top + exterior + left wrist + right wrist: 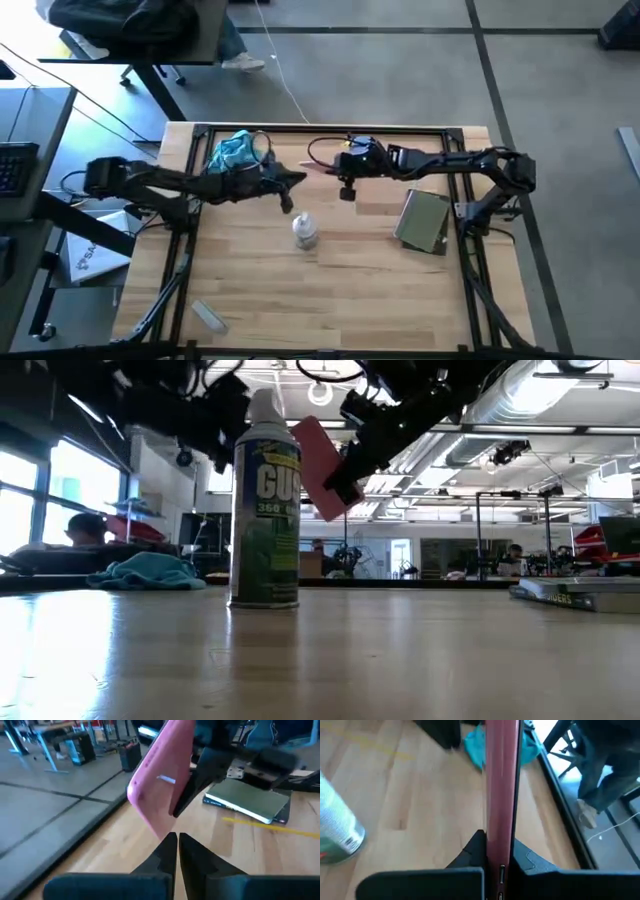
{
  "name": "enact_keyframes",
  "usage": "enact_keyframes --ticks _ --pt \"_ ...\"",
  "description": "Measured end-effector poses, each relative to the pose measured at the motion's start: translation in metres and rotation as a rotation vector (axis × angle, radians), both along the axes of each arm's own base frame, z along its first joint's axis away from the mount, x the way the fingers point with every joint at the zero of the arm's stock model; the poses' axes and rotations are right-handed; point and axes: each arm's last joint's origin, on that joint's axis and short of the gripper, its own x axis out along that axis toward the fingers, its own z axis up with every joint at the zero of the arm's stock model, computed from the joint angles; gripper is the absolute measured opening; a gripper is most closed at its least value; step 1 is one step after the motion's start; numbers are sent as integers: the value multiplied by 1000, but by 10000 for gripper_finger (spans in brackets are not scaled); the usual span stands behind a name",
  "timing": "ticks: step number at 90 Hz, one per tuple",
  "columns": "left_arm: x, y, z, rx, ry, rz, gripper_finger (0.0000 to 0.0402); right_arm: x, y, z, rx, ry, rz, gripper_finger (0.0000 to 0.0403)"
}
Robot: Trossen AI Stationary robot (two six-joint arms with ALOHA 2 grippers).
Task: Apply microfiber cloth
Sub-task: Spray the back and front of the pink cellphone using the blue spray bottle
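Phone held aloft by right arm; cloth lies untouched at far left of worktop.

Near to far: spray can stands upright mid-worktop; grey-green pad lies at its 3 o'clock. Beyond the can, right gripper clamps its fingers on the edge of the pink phone, held tilted above the worktop. Left gripper, fingers pressed together and empty, points at the phone from 9 o'clock. Microfiber cloth sits bunched at the can's 11 o'clock, near the far rim, just beyond the left arm. Judgement: cloth is light, limp, grippy; it will drape and fold when lifted. Best taken by pinching a raised fold at the top of the heap, not a flat edge.
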Motion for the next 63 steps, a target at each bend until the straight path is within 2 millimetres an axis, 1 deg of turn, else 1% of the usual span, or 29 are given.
enact_keyframes --ticks 10,21,27,36,48,63 --pt "-13 3 12 37 9 -8 0 0 -2 1 50 -27 30 1" --pt "-19 10 22 69 -41 -121 0 1 -1 1 73 -43 75 1" --pt "-20 16 25 66 -70 -180 0 3 -1 3 74 -67 76 1" --pt "-23 28 24 53 -73 -210 4 4 0 6 102 -108 79 1" --pt "-27 39 24 44 -82 -239 24 5 1 7 134 -121 90 1" --pt "-31 43 26 46 -91 -264 61 5 1 8 137 -126 91 1"
